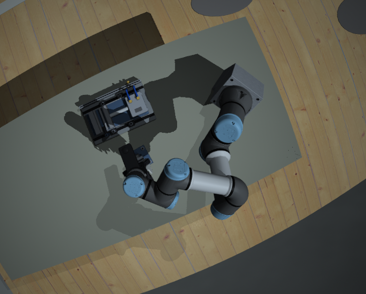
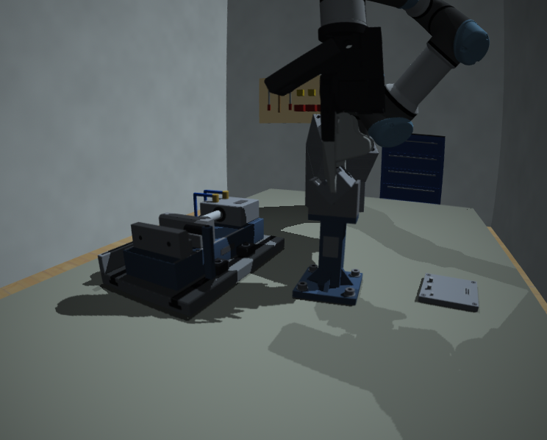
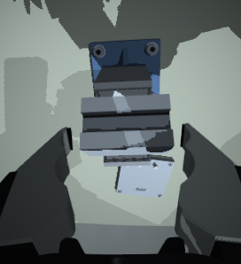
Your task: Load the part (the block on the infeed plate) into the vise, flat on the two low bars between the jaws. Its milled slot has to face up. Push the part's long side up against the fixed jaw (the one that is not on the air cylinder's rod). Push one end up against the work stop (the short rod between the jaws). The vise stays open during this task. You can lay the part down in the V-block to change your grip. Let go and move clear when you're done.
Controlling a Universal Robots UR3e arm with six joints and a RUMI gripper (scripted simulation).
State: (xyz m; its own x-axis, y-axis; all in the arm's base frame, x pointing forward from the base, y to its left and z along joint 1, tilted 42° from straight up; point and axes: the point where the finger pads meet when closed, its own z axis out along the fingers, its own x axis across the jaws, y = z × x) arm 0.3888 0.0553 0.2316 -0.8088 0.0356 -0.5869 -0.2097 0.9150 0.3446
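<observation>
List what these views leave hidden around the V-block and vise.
- Top view: wrist and gripper cover the part and most of the V-block.
- Exterior view: gripper and shadow hide the part's slot.
- Top and exterior: the work stop in the vise is too small and dark.
- Wrist view: the part covers one edge of the infeed plate.

Tan tool board (image 2: 288, 101) and dark blue cabinet (image 2: 413, 168) against the grey back wall (image 2: 245, 94).
</observation>
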